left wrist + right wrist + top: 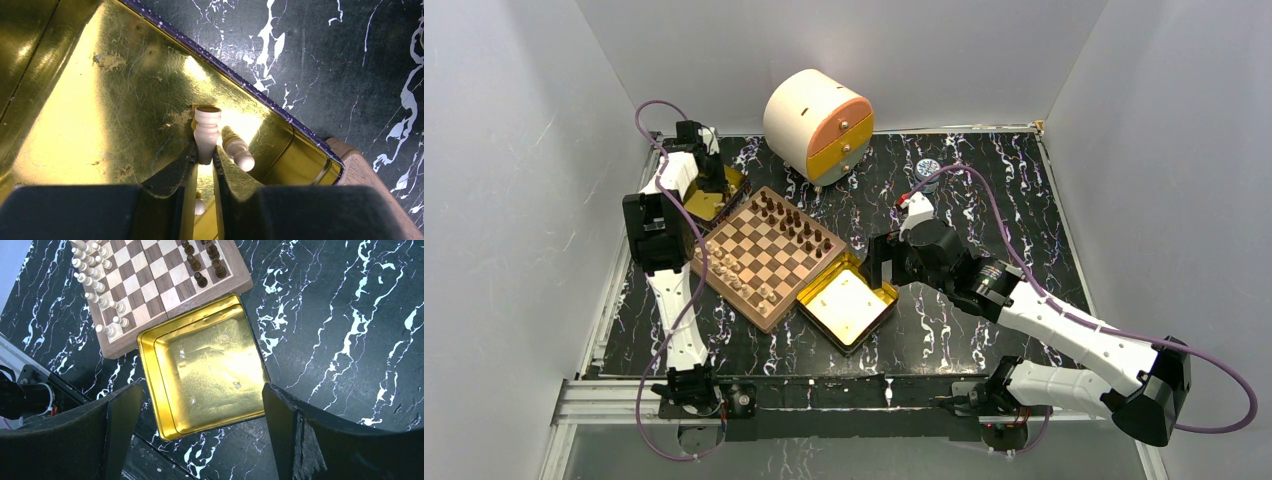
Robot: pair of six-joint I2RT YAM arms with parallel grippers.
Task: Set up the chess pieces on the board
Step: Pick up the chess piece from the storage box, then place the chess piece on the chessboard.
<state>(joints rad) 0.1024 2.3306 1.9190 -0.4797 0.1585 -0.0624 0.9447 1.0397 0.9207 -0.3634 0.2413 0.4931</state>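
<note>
The board (769, 255) sits left of centre, with dark chess pieces (796, 222) along its far side and light chess pieces (736, 278) along its near side. My left gripper (204, 150) reaches into a gold tin (100, 100) behind the board's left corner. Its fingers are shut on a light tan piece (207, 125) that stands up out of them. A second light piece (239, 152) lies just to the right, and a third (199, 206) shows low between the fingers. My right gripper (200, 390) hangs open above an empty gold tin (210, 370).
A round cream and orange drawer box (819, 125) stands at the back. A small round object (927, 168) lies to its right. The empty tin (849, 305) touches the board's near right edge. The board's corner (365, 175) shows beside the left tin.
</note>
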